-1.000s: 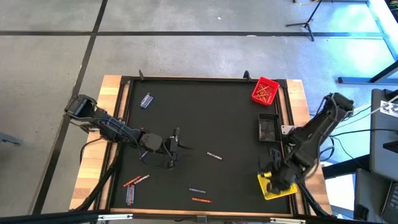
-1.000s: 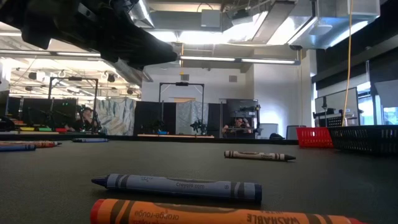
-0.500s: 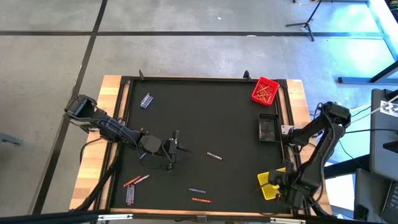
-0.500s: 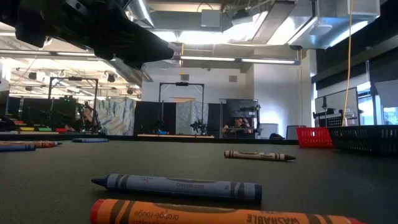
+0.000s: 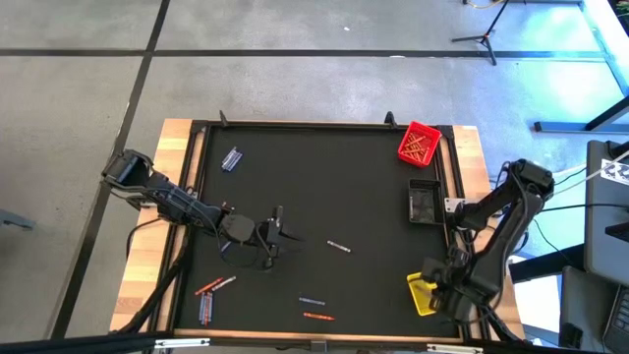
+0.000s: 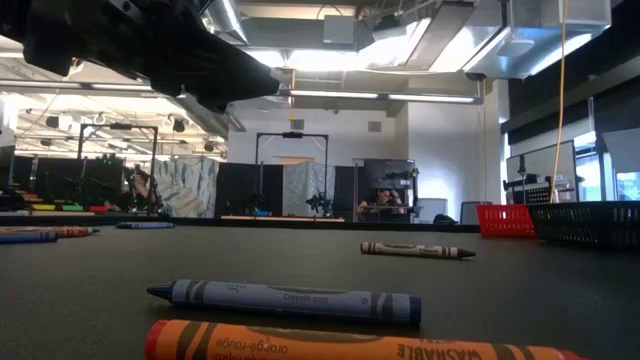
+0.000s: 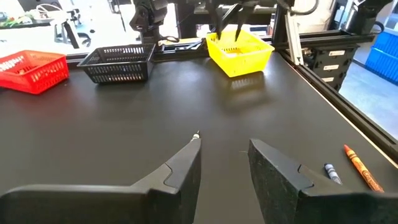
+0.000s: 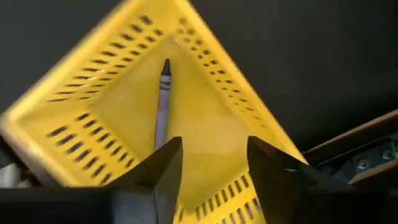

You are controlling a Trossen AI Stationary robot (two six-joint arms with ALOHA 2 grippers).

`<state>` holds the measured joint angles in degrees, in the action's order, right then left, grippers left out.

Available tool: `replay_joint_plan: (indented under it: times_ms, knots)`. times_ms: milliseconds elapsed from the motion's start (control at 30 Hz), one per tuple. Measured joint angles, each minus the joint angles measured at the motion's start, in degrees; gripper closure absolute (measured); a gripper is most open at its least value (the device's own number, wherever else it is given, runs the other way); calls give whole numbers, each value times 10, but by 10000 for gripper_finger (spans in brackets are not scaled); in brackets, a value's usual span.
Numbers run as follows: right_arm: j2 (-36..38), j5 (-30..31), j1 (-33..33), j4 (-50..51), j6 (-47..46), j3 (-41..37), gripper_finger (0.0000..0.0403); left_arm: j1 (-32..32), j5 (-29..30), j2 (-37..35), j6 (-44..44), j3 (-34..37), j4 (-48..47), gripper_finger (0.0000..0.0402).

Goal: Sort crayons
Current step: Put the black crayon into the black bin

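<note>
My right gripper [image 8: 214,160] points down over the yellow bin [image 5: 423,295] at the table's near right, fingers open. A grey crayon [image 8: 163,99] lies inside the yellow bin [image 8: 124,118], under the fingers and free of them. My left gripper [image 7: 224,152] hovers open over the middle left of the mat [image 5: 277,228], with nothing between its fingers. Loose crayons lie flat on the mat: a grey one [image 5: 339,247], a blue one [image 5: 313,301], an orange one [image 5: 317,317], and red-orange and blue ones [image 5: 208,295] at the near left.
A red bin [image 5: 419,144] holding crayons stands at the far right, with a black bin [image 5: 424,202] nearer along the right edge. Two blue-grey crayons [image 5: 231,158] lie at the far left. The mat has a raised black frame [image 5: 295,125].
My right gripper has moved a little toward the table's near edge and down over the yellow bin, and its wrist has turned.
</note>
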<state>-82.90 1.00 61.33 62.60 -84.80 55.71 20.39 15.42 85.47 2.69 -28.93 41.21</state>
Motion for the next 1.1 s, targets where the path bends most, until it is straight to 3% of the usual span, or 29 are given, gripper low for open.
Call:
replay_joint_plan:
  times_ms: [133,267,400,533,667,867,1100]
  knots:
    - [3,44,-30,27,46,49,217,0,5,0,5,0,0,276]
    - [4,196,-60,-2,114,73,217,0,6,0,26,0,0,276]
    - [4,356,-97,-80,207,48,217,0,6,0,44,0,0,276]
    - [4,442,-152,-195,297,-13,217,1,21,0,68,0,-8,276]
    - [4,423,-233,-373,393,-102,217,1,25,0,78,0,-33,276]
    - [-30,267,-355,-708,570,-221,217,10,26,0,90,0,-44,276]
    - [-128,187,-413,-827,651,-224,217,11,27,0,90,0,-46,276]
